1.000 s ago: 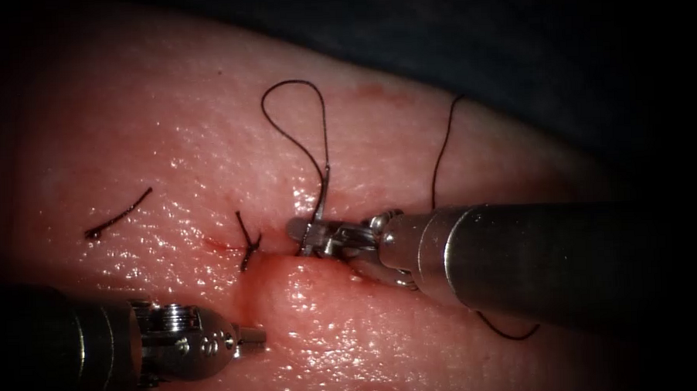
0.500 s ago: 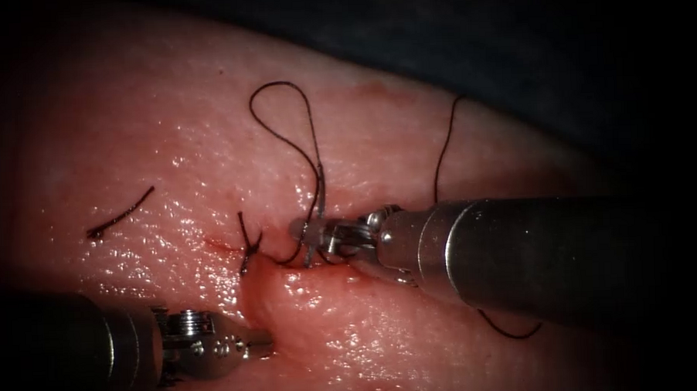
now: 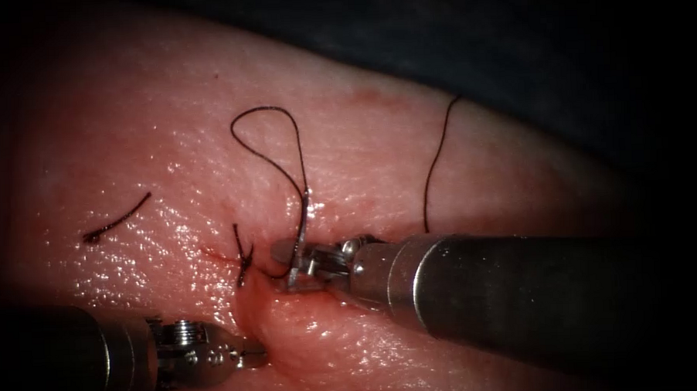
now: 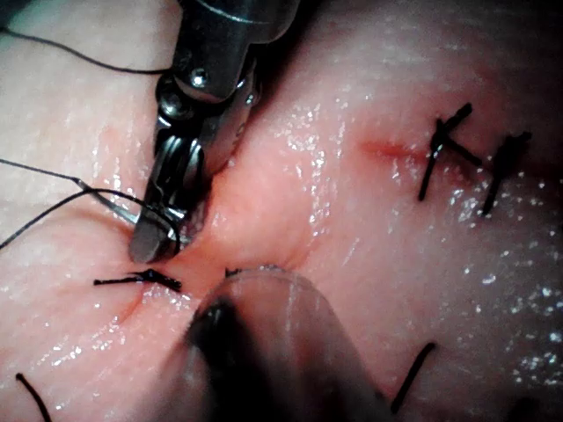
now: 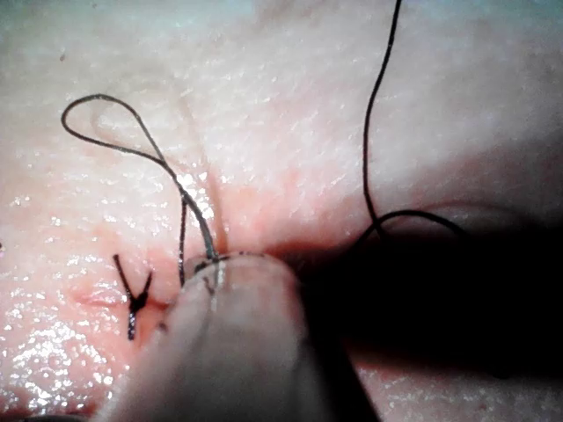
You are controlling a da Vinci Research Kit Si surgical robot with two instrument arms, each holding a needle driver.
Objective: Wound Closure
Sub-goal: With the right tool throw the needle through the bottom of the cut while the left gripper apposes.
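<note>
Gripping needle [image 3: 301, 237] at cut: right gripper [image 3: 295, 268]

tissue [image 3: 409, 155]: wet, glossy, finely pebbled, soft flesh. right tool [image 3: 301, 268] and left tool [image 3: 250, 353]: polished metal, shafts smooth satin grey. needle [image 3: 302, 228]: thin bright steel. thread [image 3: 265, 144]: dark, matt, fine.

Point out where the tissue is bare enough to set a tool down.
Bare: tissue between the cut thread end and the thread loop; also between loop and long strand. Crowded: the cut, where the right tool grips the needle below its thread end, tip hidden, beside a stitch; left tool holds nothing visible.
</note>
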